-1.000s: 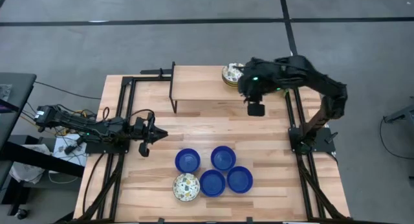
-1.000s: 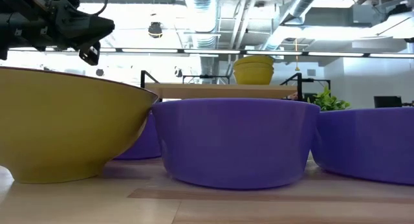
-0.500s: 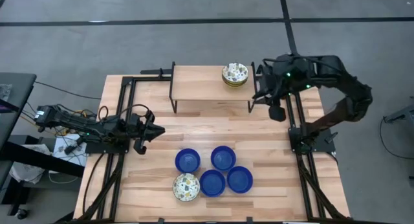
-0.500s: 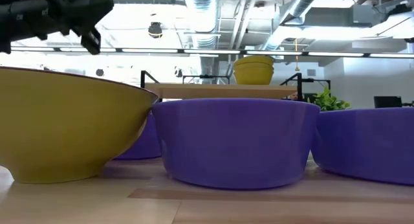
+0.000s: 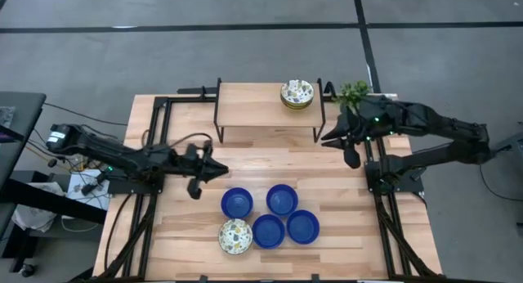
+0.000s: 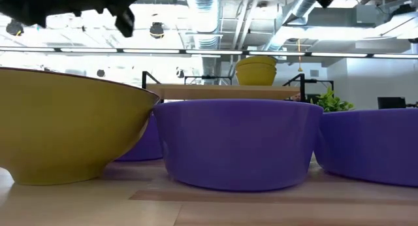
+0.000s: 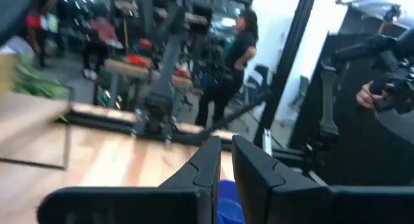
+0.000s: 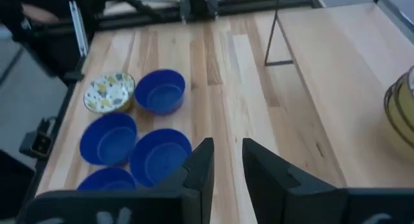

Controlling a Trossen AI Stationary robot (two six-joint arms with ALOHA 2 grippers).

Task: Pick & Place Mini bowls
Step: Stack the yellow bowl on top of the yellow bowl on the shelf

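Four blue mini bowls (image 5: 282,199) and one floral mini bowl (image 5: 234,236) rest on their bases in a cluster near the table's near edge. The low view shows the floral bowl's yellow outside (image 6: 65,128) close up. A stack of floral bowls (image 5: 297,94) stands on a raised wooden shelf (image 5: 261,115) at the far side. My left gripper (image 5: 222,168) hovers left of the cluster, pointing toward the table's right edge; its fingers (image 7: 208,164) are shut with nothing between them. My right gripper (image 5: 326,140) hangs at the shelf's right end, slightly open and holding nothing.
The shelf stands on thin black legs (image 5: 218,123). Black frame rails (image 5: 155,136) run along the table's left and right sides. A small green plant (image 5: 353,92) sits by the far right corner. Bare wood lies between shelf and bowl cluster.
My right gripper has drawn back from above the stack on the shelf toward the table's right and near side, sinking and tipping toward level. My left gripper has risen and reached farther toward the table's right. No bowl has moved.
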